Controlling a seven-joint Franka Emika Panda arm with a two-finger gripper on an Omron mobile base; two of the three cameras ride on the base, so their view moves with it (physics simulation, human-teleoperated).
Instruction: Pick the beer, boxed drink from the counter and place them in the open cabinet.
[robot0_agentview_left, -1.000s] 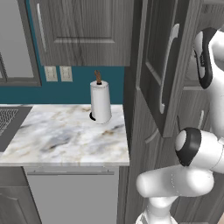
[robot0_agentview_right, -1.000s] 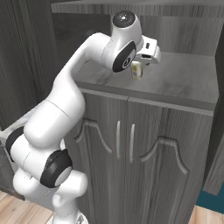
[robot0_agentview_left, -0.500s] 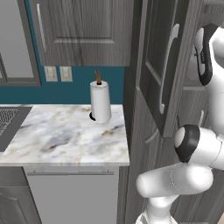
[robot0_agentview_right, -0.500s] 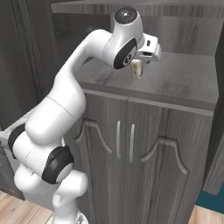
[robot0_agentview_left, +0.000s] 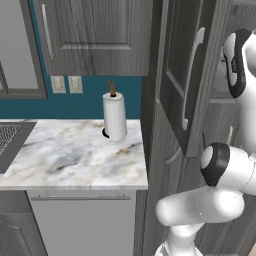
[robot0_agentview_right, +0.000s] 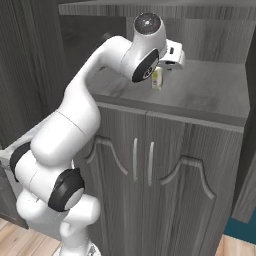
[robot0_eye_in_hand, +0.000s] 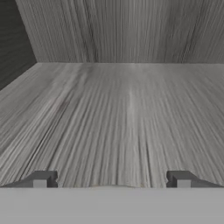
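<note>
the boxed drink (robot0_agentview_right: 157, 78) stands upright on the shelf floor of the open cabinet (robot0_agentview_right: 210, 97), towards the left part of the shelf and set back from its front edge. the gripper (robot0_eye_in_hand: 111, 179) is just above it, jaws spread wide apart and clamped on nothing, with bare wood-grain between the fingertips (robot0_eye_in_hand: 41, 179).

- We see the dark grey wood-grain open cabinet (robot0_agentview_right: 210, 90), its shelf matt and streaked.
- We see a glossy white-grey veined marble worktop (robot0_agentview_left: 70, 160).
- We see a curved silver metal door handle (robot0_agentview_left: 191, 75), smooth.
- We see a white paper-towel roll (robot0_agentview_left: 114, 117), soft and matt.
</note>
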